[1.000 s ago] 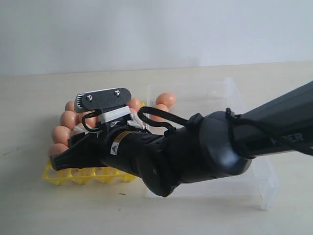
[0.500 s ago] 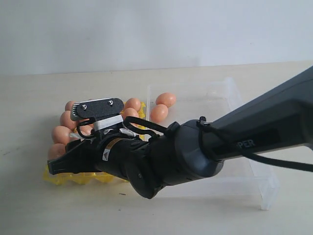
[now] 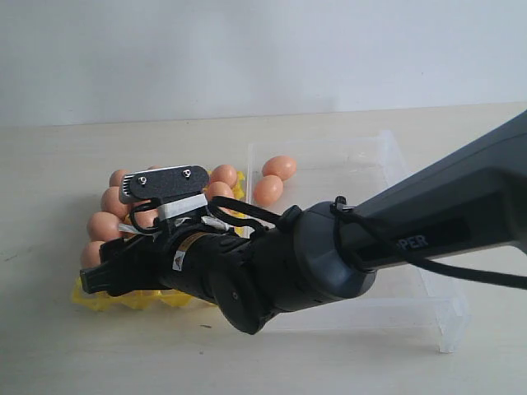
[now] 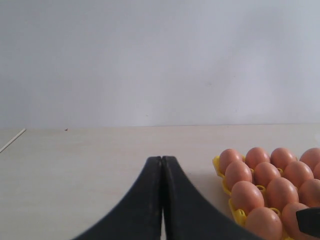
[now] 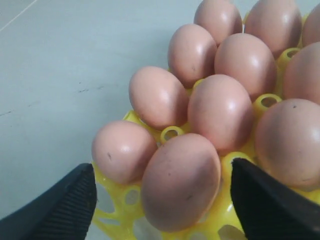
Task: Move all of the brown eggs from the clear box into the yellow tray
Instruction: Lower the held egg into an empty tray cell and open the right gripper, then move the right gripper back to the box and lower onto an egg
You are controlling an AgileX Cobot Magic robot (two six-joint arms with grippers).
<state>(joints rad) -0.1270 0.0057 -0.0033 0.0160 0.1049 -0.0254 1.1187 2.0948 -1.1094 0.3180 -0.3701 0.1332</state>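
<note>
1. Starting far left: the left gripper (image 4: 162, 161) is hanging low over the bare tabletop (image 4: 75, 150) with its fingers pressed flat together, carrying nothing. It isn't showing up in the exterior view, so I can't tell how far it's sitting from the box.
2. The yellow tray (image 3: 90, 298) is sitting on the left side of the tabletop, and most of the brown eggs (image 3: 103, 224) are already nesting in its cups.
3. The right gripper (image 5: 161, 167) is reaching across the middle and hovering at the tray's front edge, toward its left end. Its fingers (image 5: 55, 210) are standing wide apart, one on each side of a seated egg (image 5: 180, 180). Neither seems to be touching it, so it's gripping nothing.
4. Now the bit that matters: two loose eggs (image 3: 280, 167) are lying in the far-left corner of the clear box (image 3: 445, 329), just right of the tray. From the right gripper they're lying to the right and further back, so I'm guessing the next move is a swing back that way.
5. The far one is lying with its long axis roughly across the view. The nearer egg (image 3: 268, 190) is looking rounder, and I can't tell its axis for sure. The right arm is looking like the handier one.
</note>
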